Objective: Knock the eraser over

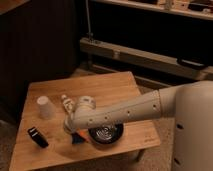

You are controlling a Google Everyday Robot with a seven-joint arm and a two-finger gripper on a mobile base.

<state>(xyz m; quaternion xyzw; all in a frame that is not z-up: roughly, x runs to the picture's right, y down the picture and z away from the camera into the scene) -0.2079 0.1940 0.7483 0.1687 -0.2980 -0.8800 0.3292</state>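
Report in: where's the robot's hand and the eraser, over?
Gripper low over table front, beside black bowl. Eraser to its left, apart from it. White cup farther back, not between them.

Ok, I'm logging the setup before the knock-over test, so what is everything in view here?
table: one, light wood, centre of view
cup: one, white, upside down, table's left part in view
eraser: one, black, near front edge, apart from the cup
small item: one, pale, just right of the cup; too unclear to name
bowl: one, black, round, front middle, partly under the arm
orange-and-dark patch: one, beside the bowl; cannot tell what
bench: one, pale, long, behind the table
arm: one, white, reaching in from the right
pincer: one, at the arm's end, low over the table between eraser and bowl
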